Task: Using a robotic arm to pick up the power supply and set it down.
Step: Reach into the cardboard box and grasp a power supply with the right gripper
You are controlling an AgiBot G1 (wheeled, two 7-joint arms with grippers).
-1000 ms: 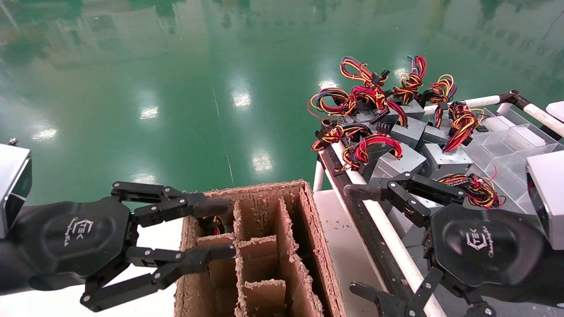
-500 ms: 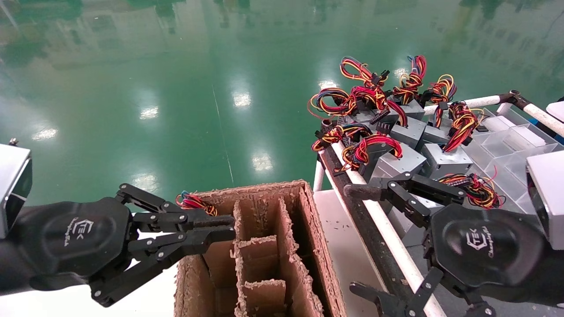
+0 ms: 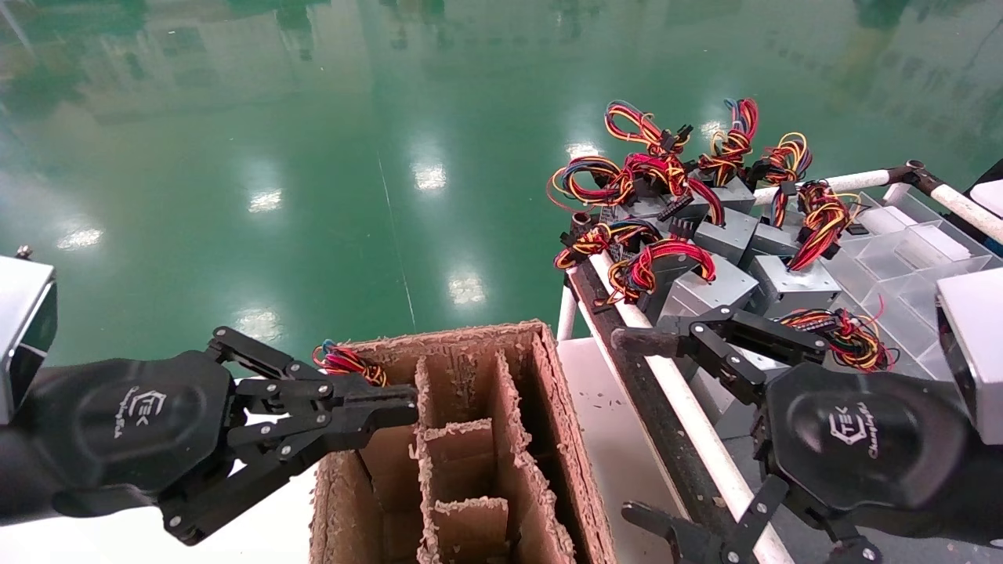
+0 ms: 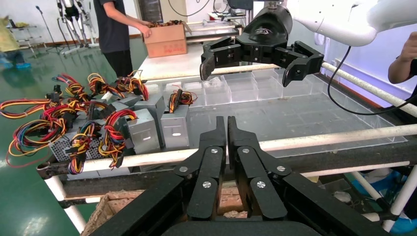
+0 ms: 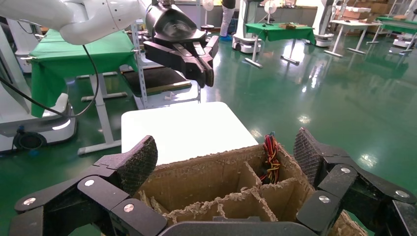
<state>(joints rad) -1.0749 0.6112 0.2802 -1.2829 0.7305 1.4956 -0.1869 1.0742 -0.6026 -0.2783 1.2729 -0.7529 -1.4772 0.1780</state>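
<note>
Power supply [image 5: 269,158] upright in box corner cell, red-yellow wire bundle [image 3: 345,361] protruding.

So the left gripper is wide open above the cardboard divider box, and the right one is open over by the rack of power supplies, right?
Not quite: the left gripper is shut, not open. The left wrist view shows its fingers pressed together with nothing between them, above the cardboard divider box. The rest holds: the right gripper is open beside the rack of power supplies.

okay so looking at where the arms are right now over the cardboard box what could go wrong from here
1. The wire bundle sticks up above the cardboard box rim beside the shut left gripper; it could snag.
2. The open right gripper hangs by the white rail; reaching for the power supplies, it might clip it.
</note>
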